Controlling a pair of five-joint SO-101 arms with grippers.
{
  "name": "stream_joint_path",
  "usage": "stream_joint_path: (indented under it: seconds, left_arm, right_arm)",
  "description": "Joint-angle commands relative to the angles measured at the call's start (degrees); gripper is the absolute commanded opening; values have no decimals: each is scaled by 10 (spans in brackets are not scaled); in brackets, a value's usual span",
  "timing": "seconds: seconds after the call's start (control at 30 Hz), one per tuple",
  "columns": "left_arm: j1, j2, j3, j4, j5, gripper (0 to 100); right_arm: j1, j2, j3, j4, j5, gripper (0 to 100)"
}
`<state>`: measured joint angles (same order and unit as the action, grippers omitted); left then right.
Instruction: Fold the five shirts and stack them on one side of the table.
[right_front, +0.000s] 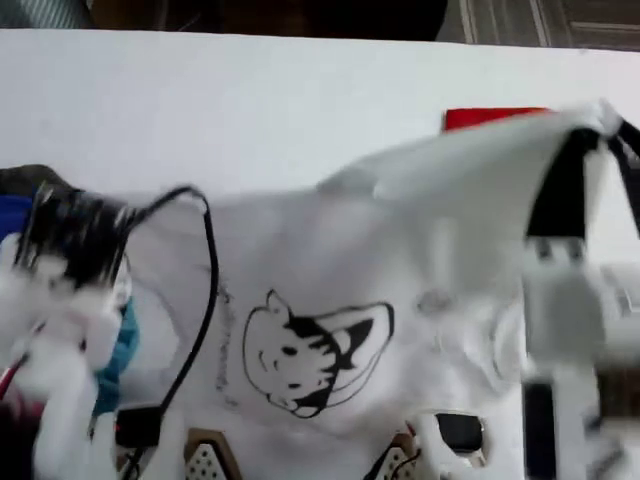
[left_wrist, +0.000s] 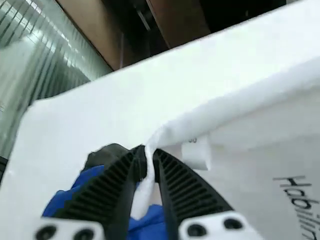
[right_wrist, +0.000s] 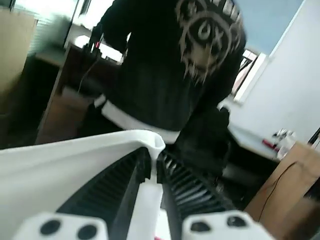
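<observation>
Operator: Grip first. What is each end effector doing?

Observer: The left end effector (left_wrist: 146, 167) has its ribbed black fingers pressed together on a pinch of the white cotton shirt with the black cartoon print (right_front: 330, 260). The right end effector (right_wrist: 152, 162) is clamped the same way on another fold of that shirt's edge.

Operator: Where does the shirt lie relative to them?

Observer: Most of it is spread print-up across the middle of the white bench (right_front: 250, 90). Its far-right corner is pulled well up off the bench by the right end effector, so the cloth hangs in a slope down to the near side. The left end effector holds the far-left corner lower, just above a crumpled blue garment (left_wrist: 90, 180) and a dark grey garment (left_wrist: 107, 152) at the left end of the bench. A flat red cloth (right_front: 490, 117) shows on the far right, behind the raised corner.

Operator: Which step is this?

Observer: I'd judge it the spreading-out of this shirt before the first fold, with the far edge lifted and nothing folded over yet.

Operator: And next?

Observer: Probably both corners should travel together toward the far edge of the bench, level and taut so the shirt lies flat, print up. The left corner looks lower than the right, so I'd level them first and open the grips only once the cloth lies flat.
</observation>
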<state>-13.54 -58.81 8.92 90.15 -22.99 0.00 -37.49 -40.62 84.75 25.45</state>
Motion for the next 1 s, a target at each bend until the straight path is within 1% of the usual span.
stream_joint_path:
  seconds: [0.0,0.17,0.23,0.33,0.4,0.5,0.63,0.8,0.97]
  left_arm:
    - [-2,4,76,-71,7,24]
    - [-1,6,153,-171,7,24]
    - [-1,27,167,-201,7,24]
    - [-1,100,161,-242,7,24]
    - [-1,164,136,-265,6,24]
    - [-1,271,61,-274,4,24]
    - [-1,415,-78,-264,4,24]
    - [16,579,-284,-194,4,24]
    - [25,724,-451,-119,4,24]
  right_arm:
    - [4,0,137,-73,0,19]
    - [4,0,320,-209,4,19]
    - [4,0,378,-268,5,19]
    - [5,3,447,-349,6,19]
    - [5,20,469,-384,18,19]
    - [8,71,464,-418,40,19]
    - [9,154,406,-432,54,19]
    - [9,260,294,-428,54,19]
    - [8,342,224,-395,54,19]
